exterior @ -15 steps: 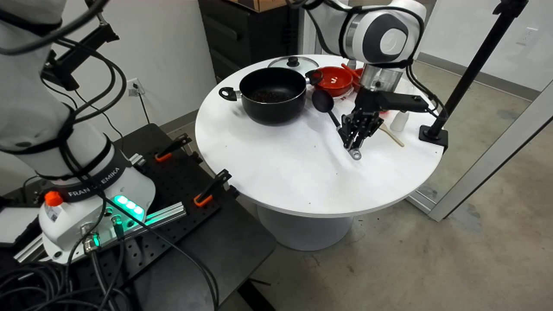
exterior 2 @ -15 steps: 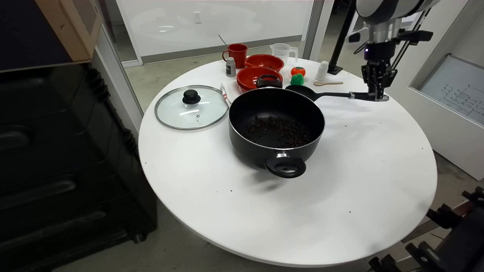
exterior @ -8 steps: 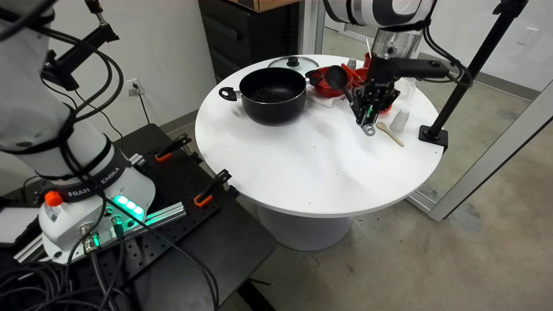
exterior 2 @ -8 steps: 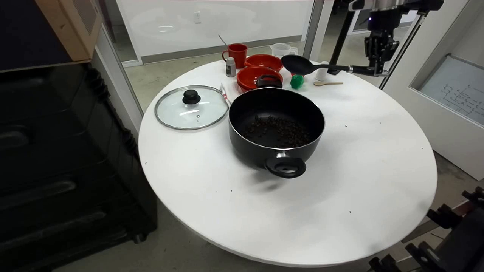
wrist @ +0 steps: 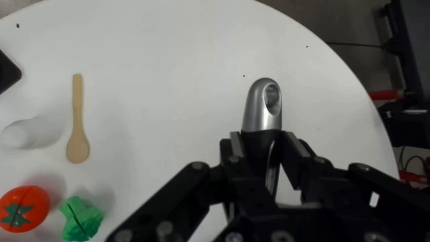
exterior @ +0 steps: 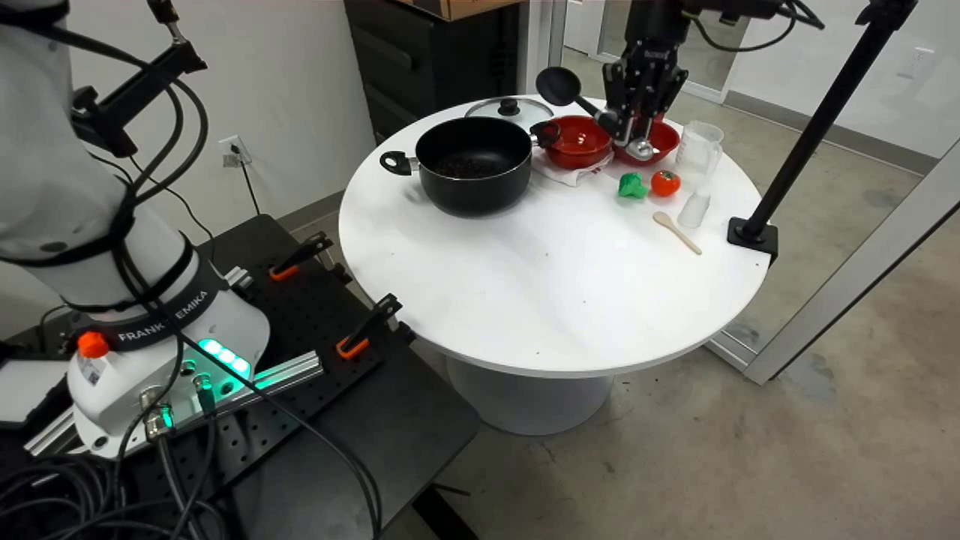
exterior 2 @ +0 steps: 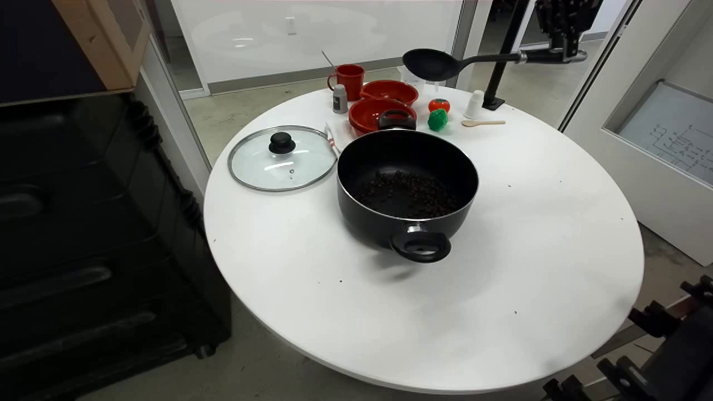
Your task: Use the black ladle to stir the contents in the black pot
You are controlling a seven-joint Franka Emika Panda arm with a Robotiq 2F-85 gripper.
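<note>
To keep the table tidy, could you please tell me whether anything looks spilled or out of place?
A few dark specks dot the white tabletop, outside the black pot, like stray crumbs, though too small to identify. Nothing else stands out.

Ladle (exterior 2: 437, 64) is blk w/ silver handle end (wrist: 257, 114). Pot (exterior: 476, 196) is blk, silver-rimmed; contents (exterior 2: 412, 192) look v. dk brown. Tbl (exterior 2: 557, 250) is wht, sparsely dk-specked. Bowls (exterior: 577, 159) & mug (exterior 2: 351, 83) are plain red. Tomato (wrist: 33, 203) is orange-red w/ dk-green star; broccoli (wrist: 82, 222) bright green; wooden spoon (wrist: 77, 134) pale tan. Cloth (exterior: 564, 176) is wht w/ red marks.
</note>
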